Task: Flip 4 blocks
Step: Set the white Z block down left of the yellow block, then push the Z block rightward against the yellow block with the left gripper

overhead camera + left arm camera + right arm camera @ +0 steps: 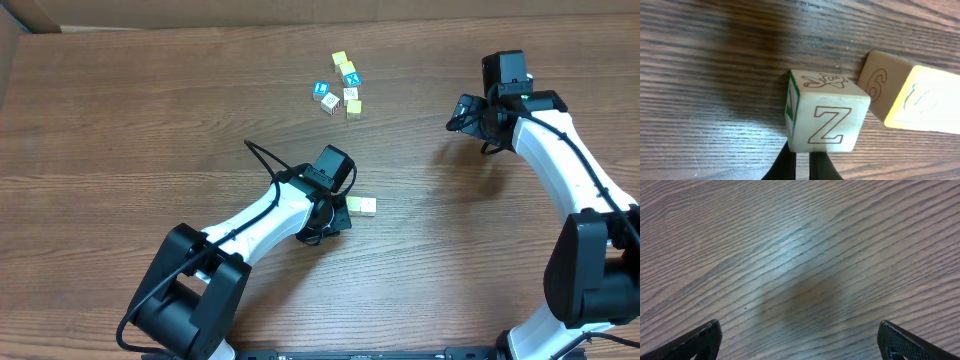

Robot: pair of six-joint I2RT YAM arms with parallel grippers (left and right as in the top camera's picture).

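Z-faced block [826, 119], left wrist only

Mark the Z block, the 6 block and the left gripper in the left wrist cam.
Z block [827, 125]: left wrist view, on its Z face.
6 block [879, 82]: left wrist view, on its face with the 6.
left gripper [802, 161]: left wrist view, between its shut fingertips.

The yellow-faced block [927, 107] runs off the right edge, blurred; the clustered blocks [331, 100] show markings too small to read.
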